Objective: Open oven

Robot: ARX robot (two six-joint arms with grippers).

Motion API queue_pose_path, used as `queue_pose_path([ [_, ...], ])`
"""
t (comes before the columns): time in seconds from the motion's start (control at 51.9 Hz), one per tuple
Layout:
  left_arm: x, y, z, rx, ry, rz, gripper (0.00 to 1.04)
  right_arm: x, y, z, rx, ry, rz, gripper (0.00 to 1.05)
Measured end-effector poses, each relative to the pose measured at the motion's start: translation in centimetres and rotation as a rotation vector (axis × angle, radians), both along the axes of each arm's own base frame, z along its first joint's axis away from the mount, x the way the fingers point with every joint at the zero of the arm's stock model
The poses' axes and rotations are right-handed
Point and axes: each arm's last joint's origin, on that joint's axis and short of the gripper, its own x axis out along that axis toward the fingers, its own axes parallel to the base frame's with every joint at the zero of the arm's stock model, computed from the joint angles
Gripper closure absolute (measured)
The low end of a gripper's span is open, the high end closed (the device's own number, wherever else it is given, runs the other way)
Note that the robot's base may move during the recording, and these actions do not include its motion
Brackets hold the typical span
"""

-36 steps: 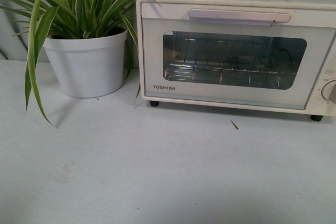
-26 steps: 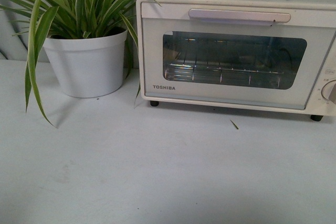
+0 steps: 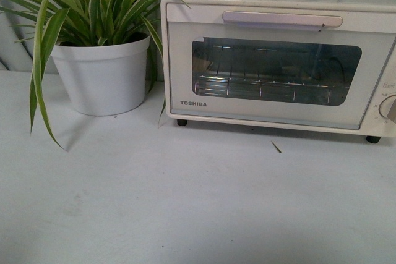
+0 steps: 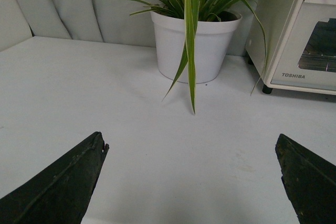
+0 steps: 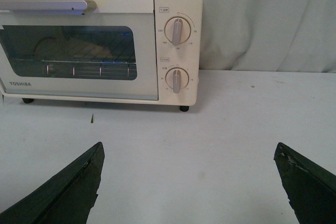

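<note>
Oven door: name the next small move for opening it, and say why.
Probably advance the right gripper toward the bar handle. The oven door is shut, the handle runs along its top edge, and the right gripper is open and facing the oven, not yet touching it; the left gripper faces the plant pot instead.

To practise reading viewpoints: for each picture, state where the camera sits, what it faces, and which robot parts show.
Front view: robot's body, facing the closed cream-white boxy toaster oven and white-potted leafy plant; no arms.
Left wrist view: left wrist, facing the plant; open left gripper shows.
Right wrist view: right wrist, facing the oven's knobs; open right gripper shows.
Shared: all show the oven.
</note>
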Motion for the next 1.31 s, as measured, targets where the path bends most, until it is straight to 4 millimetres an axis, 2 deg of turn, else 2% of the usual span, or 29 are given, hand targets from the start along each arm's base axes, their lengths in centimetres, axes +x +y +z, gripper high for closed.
queue_pose_path([
  [0.27, 0.0, 0.0, 0.0, -0.008, 0.005, 0.007, 0.06, 0.0, 0.0, 0.0, 0.000, 0.000, 0.000, 0.09],
  [0.404, 0.4, -0.5, -0.5, -0.200, 0.167, 0.107, 0.06, 0.0, 0.0, 0.0, 0.000, 0.000, 0.000, 0.09],
  [0.539, 1.3, -1.6, 0.2, -0.341, 0.228, 0.044, 0.06, 0.0, 0.0, 0.0, 0.000, 0.000, 0.000, 0.09],
  [0.713, 4.0, -3.5, 1.0, -0.583, 0.351, -0.044, 0.06, 0.0, 0.0, 0.0, 0.000, 0.000, 0.000, 0.09],
  [0.867, 8.4, -6.4, 1.1, -0.775, 0.459, -0.141, 0.06, 0.0, 0.0, 0.0, 0.000, 0.000, 0.000, 0.09],
  [1.04, 12.7, -10.7, 0.3, -0.852, 0.567, -0.181, 0.06, 0.0, 0.0, 0.0, 0.000, 0.000, 0.000, 0.09],
  [1.31, 15.7, -14.2, -0.3, -0.925, 0.630, -0.175, 0.06, 0.0, 0.0, 0.0, 0.000, 0.000, 0.000, 0.09],
])
